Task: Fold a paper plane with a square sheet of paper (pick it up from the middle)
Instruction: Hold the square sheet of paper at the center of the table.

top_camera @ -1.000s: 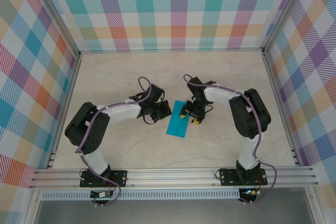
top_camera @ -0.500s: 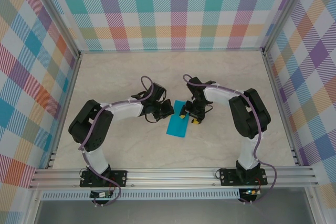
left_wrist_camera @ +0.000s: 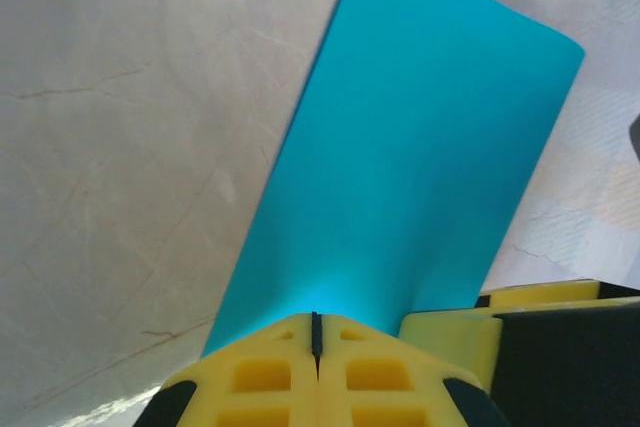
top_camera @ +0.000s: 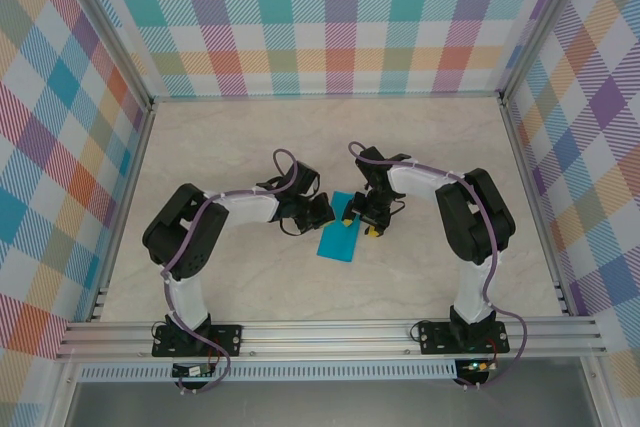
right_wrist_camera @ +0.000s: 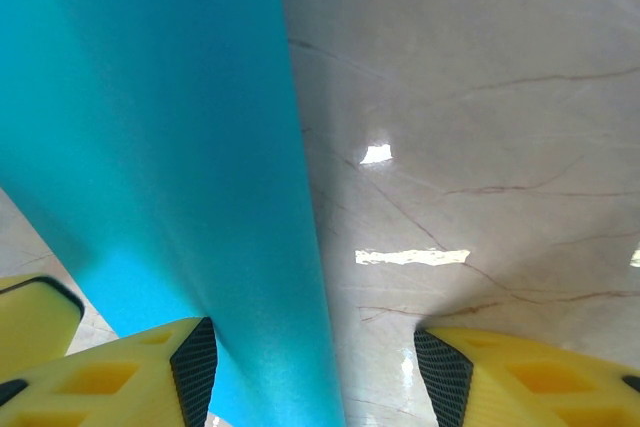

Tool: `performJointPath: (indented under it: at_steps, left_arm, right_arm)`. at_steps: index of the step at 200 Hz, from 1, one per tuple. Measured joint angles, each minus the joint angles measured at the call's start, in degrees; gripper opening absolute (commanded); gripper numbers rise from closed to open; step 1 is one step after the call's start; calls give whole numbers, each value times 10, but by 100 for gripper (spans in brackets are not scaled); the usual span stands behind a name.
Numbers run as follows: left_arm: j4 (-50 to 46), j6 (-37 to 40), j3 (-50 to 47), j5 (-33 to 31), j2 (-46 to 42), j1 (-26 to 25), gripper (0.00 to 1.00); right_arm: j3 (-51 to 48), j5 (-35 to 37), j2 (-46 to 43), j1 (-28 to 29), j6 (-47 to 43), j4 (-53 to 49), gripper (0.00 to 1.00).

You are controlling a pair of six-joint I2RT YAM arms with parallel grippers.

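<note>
Where the left gripper (left_wrist_camera: 316, 335) meets the square sheet of paper (top_camera: 337, 239), its fingers are pressed together at the sheet's edge. The sheet lies as a narrow strip on the table (top_camera: 230, 137), between both arms.

Risk: a sideways drag skews the fold, and one far corner curls up.

Right gripper (right_wrist_camera: 312, 347) stands spread, astride the other long edge; closing there could crumple it.

Unclear: whether the left fingers nip any paper. Creases unreadable.

The paper (top_camera: 338, 237), a narrow teal rectangle, lies nearly flat.
</note>
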Motion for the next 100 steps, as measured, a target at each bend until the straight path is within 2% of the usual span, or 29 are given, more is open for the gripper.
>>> performJointPath:
  at_steps: [100]
  left_arm:
    - [21, 12, -9, 0, 14, 0, 0]
  right_arm:
    - [-9, 1, -16, 1, -3, 12, 61]
